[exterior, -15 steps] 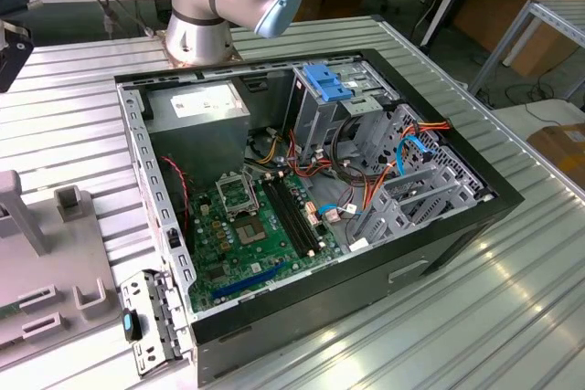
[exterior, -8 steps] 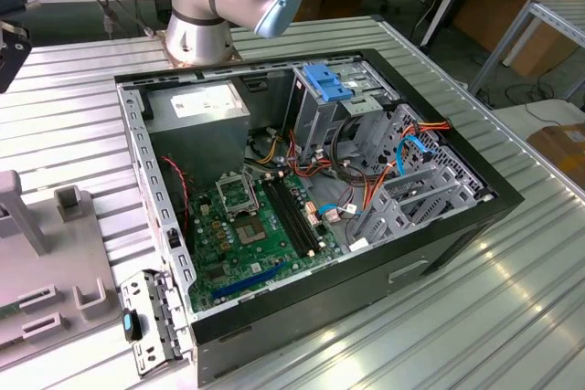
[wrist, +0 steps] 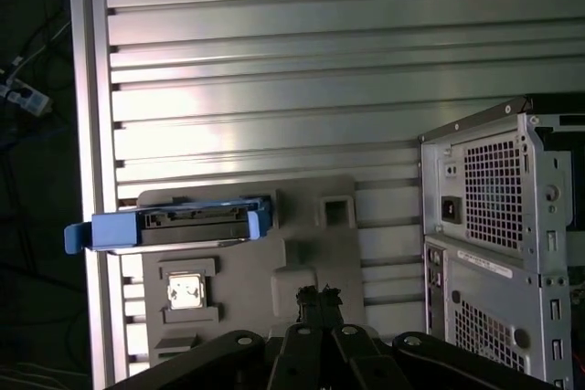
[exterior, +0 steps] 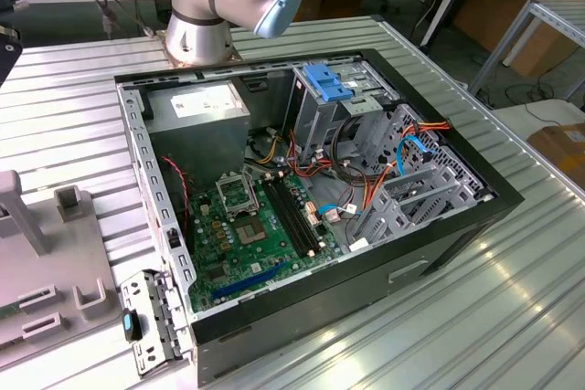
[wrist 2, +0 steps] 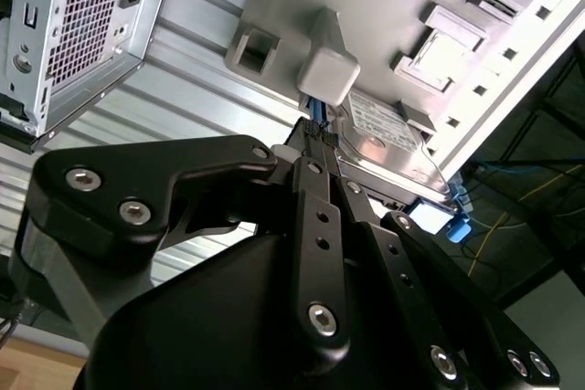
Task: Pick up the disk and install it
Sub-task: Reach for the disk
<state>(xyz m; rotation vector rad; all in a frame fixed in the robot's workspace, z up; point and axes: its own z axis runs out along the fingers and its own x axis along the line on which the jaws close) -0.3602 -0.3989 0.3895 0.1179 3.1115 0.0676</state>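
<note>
The disk [wrist: 174, 224] seems to stand on its thin side in the grey fixture plate [wrist: 343, 253] at the tabletop [wrist: 274, 89] edge. Its long axis runs along the tabletop's grooves, square to that edge, with its blue-bracketed end poking just past it. The gripper [wrist: 320, 296] hovers near, jaws clenched on nothing.

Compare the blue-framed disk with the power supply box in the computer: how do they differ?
The disk stands on edge on a grey holder plate outside the computer case; the power supply sits inside it. The disk wears a blue bracket; the power supply is bare grey metal with a vented back. Both carry a white label.
</note>
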